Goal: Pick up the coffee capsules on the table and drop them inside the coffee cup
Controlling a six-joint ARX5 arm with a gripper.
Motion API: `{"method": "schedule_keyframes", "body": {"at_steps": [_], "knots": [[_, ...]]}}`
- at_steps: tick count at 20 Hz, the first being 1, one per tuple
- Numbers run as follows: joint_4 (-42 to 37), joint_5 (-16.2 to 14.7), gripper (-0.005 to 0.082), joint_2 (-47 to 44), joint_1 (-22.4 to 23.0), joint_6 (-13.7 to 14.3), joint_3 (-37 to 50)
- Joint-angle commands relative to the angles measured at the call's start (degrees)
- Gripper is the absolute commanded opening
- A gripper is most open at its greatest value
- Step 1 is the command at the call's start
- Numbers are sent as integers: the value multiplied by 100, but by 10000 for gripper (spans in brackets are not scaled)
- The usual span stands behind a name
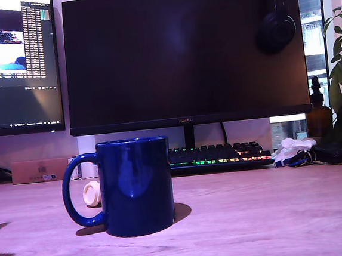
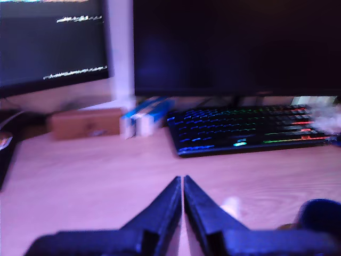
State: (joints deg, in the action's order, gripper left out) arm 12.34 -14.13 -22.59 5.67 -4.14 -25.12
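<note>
cream capsule (image 1: 91, 193) behind mug (image 1: 135, 186) handle; end effector (image 2: 183, 181) apparently closed, empty

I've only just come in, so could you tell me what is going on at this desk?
A robot arm is working at a wooden desk, meant to drop coffee capsules into the dark blue mug. Its gripper is shut, apparently on nothing, and hangs above the desk. One cream-white capsule lies behind the mug's handle; no blue capsule shows.

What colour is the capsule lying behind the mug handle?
Cream-white capsule, seen through the handle of the dark blue mug; clearest in the exterior view.
</note>
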Motion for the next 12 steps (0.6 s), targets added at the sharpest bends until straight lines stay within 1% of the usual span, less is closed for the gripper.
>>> {"method": "schedule_keyframes", "body": {"at_steps": [1,3,4,5,6,8,10,11,12], "knots": [[-136,-146,-21,-37,-4,136,70],[-214,-461,-21,-313,-4,175,70],[-337,-688,-21,-509,-2,249,70],[-474,-807,-21,-704,-2,249,70],[-632,-850,-21,-896,2,310,70],[-979,-1152,-21,-1193,11,444,70],[-1285,-1298,-21,-1456,11,479,70],[-1401,-1379,-21,-1582,11,551,70],[-1429,-1429,-21,-1705,11,566,70]]}}
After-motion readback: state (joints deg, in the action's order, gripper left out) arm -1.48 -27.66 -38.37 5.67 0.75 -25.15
